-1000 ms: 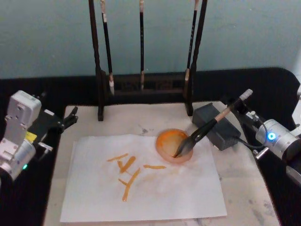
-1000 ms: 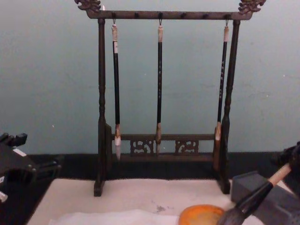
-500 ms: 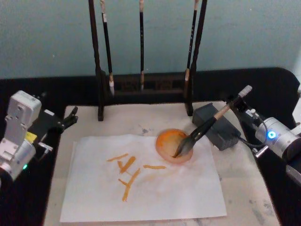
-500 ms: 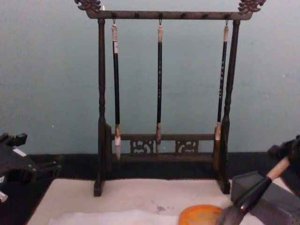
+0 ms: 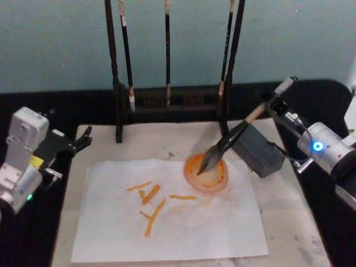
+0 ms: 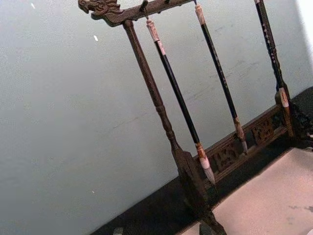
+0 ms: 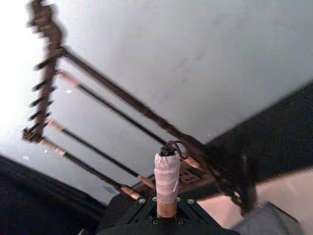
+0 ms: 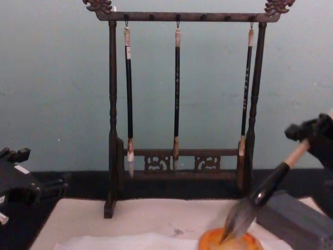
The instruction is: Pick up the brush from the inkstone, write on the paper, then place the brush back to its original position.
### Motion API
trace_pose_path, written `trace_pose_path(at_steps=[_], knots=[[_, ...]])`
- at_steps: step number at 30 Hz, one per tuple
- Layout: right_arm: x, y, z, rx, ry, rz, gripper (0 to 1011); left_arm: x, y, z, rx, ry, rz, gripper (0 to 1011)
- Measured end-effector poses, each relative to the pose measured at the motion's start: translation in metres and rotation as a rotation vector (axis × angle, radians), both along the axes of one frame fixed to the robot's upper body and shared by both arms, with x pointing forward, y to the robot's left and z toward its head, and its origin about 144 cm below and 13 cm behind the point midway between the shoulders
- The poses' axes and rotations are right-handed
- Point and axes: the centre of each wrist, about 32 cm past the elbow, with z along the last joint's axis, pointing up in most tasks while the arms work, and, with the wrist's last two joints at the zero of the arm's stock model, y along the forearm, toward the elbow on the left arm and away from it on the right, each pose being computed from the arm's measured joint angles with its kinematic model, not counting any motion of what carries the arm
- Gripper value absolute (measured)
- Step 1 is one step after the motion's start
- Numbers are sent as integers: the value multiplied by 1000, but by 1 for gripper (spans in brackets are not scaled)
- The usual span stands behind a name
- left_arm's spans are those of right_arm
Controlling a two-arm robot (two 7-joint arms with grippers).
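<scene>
Pinching the brush (image 5: 233,140) high on its pale handle, just below the taped end, the right claw (image 5: 271,103) is pressed onto the wood and holds it on a slant. We take the slant to have a purpose: the dark tuft can reach down into the orange dish (image 5: 221,186) while the arm hangs off to the right, clear of the wet work. The tuft tip sits in the dish, at or just above the ink; we cannot tell which.

The paper (image 5: 183,228) lies on the beige mat (image 5: 144,146) with orange strokes (image 5: 151,203) already on it, so we judge this to be either a fresh dip or the start of putting the brush away.

A grey block (image 5: 260,154) lies right beside the dish, under the handle's line, and any lowering must allow for it. Behind stands the rack (image 5: 118,83) with three thin brushes (image 5: 167,55); its right post is near the handle. Our left claw (image 5: 83,138) waits, spread, at the mat's left edge, well apart.
</scene>
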Motion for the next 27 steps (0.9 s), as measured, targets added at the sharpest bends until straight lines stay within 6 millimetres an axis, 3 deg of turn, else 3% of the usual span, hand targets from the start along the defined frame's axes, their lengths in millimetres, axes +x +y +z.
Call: trace_pose_path(at_steps=[6, 12, 18, 27], knots=[[-7, 8, 12, -94, -110, 35, 5, 0, 0, 0, 0, 0, 0, 1010], [-29, 20, 27, -263, -278, 91, 5, 0, 0, 0, 0, 0, 0, 1010], [-47, 26, 33, -426, -421, 156, 5, 0, 0, 0, 0, 0, 0, 1010], [-55, 30, 33, -520, -576, 251, 5, 0, 0, 0, 0, 0, 0, 1010]])
